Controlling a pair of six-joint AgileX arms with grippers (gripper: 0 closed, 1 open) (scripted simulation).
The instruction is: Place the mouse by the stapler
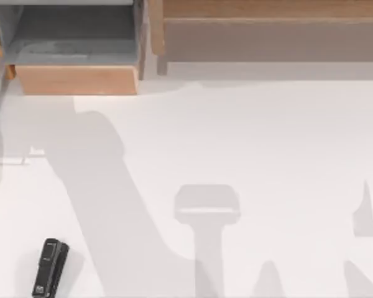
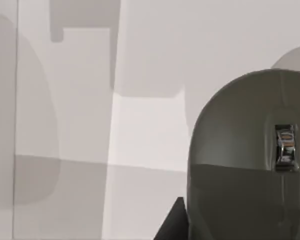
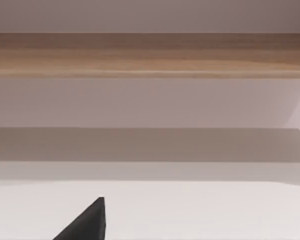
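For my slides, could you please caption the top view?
Black stapler lies alone near the white table's lower left.

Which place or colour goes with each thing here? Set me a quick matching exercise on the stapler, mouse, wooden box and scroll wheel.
Things:
1. stapler
2. mouse
3. wooden box
4. scroll wheel

Place or colour:
A. shiny chrome
B. lower left of the top view
C. dark grey-olive, close up in the left wrist view
D. upper left of the top view

Pairs: 1-B, 2-C, 3-D, 4-A.
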